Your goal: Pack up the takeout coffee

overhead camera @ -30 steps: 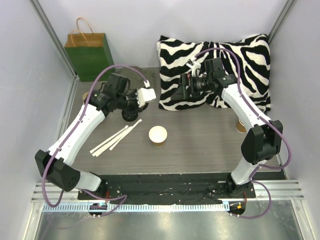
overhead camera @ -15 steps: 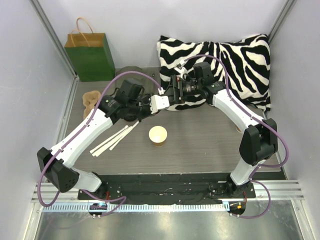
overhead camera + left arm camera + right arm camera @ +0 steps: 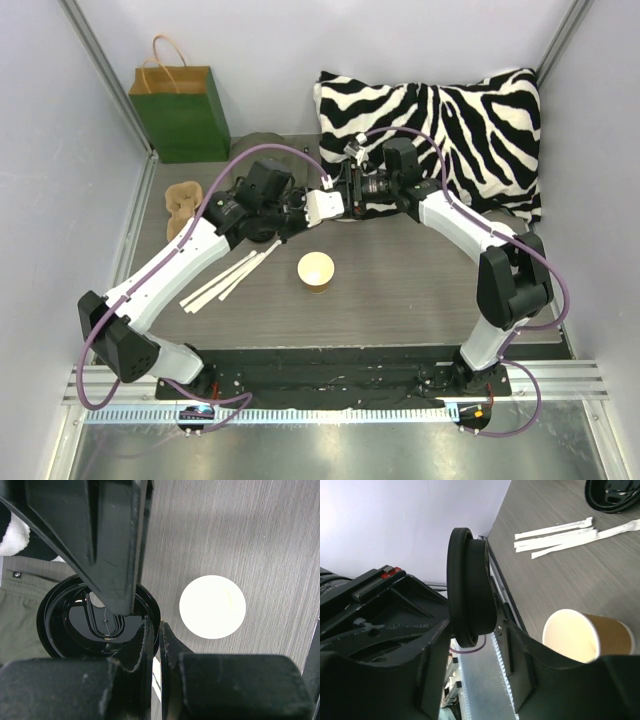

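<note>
My left gripper [image 3: 155,627] is shut on the rim of a round black lid [image 3: 75,625] and holds it above the table. In the top view it [image 3: 335,203] meets my right gripper [image 3: 350,188] in front of the pillow. The same lid [image 3: 470,580] stands edge-on between the right gripper's [image 3: 472,630] fingers, against one finger, with a gap to the other. A tan cup with a white inside and no lid [image 3: 316,270] stands upright mid-table, also seen below both wrists [image 3: 212,606] [image 3: 570,635]. The takeout coffee's cup is in view.
A green paper bag [image 3: 180,110] stands at the back left, with a tan pulp tray [image 3: 180,200] in front of it. A zebra pillow [image 3: 460,120] fills the back right. White wrapped sticks [image 3: 230,280] lie left of the cup. A second black lid [image 3: 612,495] rests on the table.
The left arm swung right toward the centre carrying the lid. The right arm came left off the pillow to meet it, and its jaws have narrowed around the lid.
</note>
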Action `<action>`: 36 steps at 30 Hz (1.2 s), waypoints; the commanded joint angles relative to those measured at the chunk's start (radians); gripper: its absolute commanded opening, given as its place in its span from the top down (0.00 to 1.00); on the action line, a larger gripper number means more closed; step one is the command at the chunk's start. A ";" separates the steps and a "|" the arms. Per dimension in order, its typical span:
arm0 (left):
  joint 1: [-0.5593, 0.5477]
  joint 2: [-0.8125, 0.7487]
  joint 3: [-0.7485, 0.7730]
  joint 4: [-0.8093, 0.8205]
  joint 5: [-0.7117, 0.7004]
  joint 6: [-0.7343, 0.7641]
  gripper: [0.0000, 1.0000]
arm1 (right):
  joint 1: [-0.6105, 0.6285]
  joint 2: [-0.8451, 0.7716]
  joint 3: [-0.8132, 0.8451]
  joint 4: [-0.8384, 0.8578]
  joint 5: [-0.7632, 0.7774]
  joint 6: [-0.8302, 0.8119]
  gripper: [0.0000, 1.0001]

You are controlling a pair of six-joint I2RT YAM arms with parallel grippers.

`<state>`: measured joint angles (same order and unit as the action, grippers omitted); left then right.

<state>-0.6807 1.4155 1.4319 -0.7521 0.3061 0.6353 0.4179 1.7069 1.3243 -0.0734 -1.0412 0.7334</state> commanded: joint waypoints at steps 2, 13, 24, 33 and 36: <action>-0.005 -0.023 0.001 0.027 0.021 -0.009 1.00 | 0.013 -0.006 0.015 0.173 -0.060 0.106 0.58; 0.030 -0.046 0.094 -0.135 0.063 -0.161 0.50 | -0.024 -0.010 0.099 0.080 -0.083 -0.032 0.99; 0.549 -0.087 0.148 -0.034 0.548 -0.934 0.15 | -0.050 -0.195 0.227 -0.569 0.289 -0.963 0.99; 0.626 -0.116 -0.180 0.396 0.764 -1.598 0.09 | 0.159 -0.576 -0.149 -0.277 0.720 -1.423 0.99; 0.621 -0.118 -0.286 0.612 0.807 -1.787 0.09 | 0.254 -0.691 -0.275 -0.129 0.837 -1.552 0.99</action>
<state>-0.0586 1.3247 1.2282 -0.4599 0.9894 -0.8047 0.6041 1.1061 1.1542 -0.4339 -0.4122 -0.5735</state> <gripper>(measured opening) 0.908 0.308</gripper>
